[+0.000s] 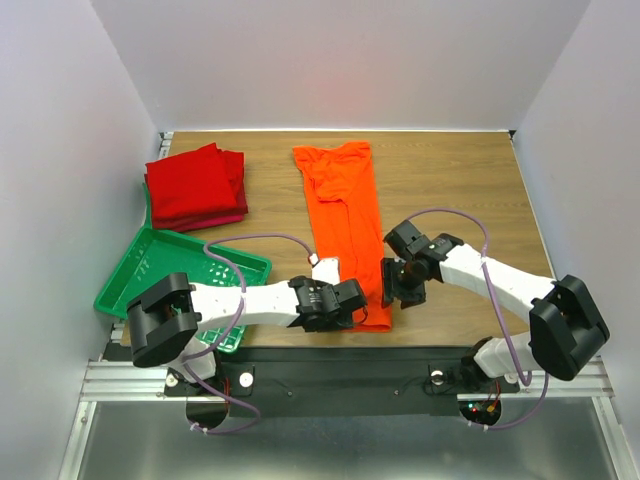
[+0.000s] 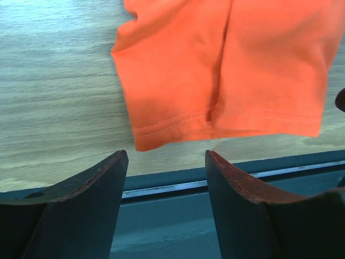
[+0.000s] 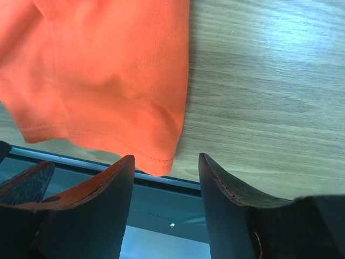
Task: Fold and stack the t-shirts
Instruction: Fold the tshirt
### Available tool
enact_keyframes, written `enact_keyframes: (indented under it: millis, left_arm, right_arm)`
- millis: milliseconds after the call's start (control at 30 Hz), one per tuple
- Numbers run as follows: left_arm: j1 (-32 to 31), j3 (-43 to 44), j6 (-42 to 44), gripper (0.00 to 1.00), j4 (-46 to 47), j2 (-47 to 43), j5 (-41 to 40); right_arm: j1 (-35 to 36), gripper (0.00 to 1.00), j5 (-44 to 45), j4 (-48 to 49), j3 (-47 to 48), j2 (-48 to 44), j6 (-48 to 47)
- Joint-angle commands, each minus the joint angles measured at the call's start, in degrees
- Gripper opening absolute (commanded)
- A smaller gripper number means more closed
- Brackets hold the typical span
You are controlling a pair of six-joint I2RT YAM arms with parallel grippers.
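Orange shirt [image 1: 345,205] stretched long and narrow across the worktop [image 1: 460,190], hem at near edge. Left tool [image 2: 166,156] and right tool [image 3: 166,159] both released, empty, poised at the two near hem corners, probably to pinch and fold hem toward far. Red shirts [image 1: 195,185] folded, stacked far left, likely the pile it goes on.

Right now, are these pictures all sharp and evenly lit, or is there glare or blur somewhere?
Top view: sharp, evenly lit, with a faint reddish glow on the back wall above the orange shirt. Left wrist view: pale glare on the table at upper left, wood grain blurred. Right wrist view: glare at upper right, and one finger looks orange-tinted.
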Motion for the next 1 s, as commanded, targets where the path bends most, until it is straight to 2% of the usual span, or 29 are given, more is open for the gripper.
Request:
enact_keyframes:
  millis: [0,233,800,900,967]
  left_arm:
    - [0.37,1.00,-1.02,0.68,-2.01,-0.21,-1.33]
    - [2.48,0.29,0.73,0.59,0.01,0.93,-0.63]
    - [4.24,-1.20,1.87,0.54,2.99,3.30,2.62]
    - [4.24,-0.85,2.84,0.50,4.05,5.32,3.68]
    - [4.24,-0.59,3.11,0.43,4.40,6.29,4.29]
  right_arm:
    - [0.56,0.56,-1.73,2.05,-0.54,-1.62,0.14]
    - [2.40,0.56,-2.79,2.23,1.48,0.92,-0.48]
    - [7.59,0.56,-0.41,1.09,2.62,6.47,-0.48]
    - [7.77,0.56,0.99,1.17,1.92,7.17,-0.92]
    - [7.77,0.56,2.48,1.35,1.66,7.26,-1.09]
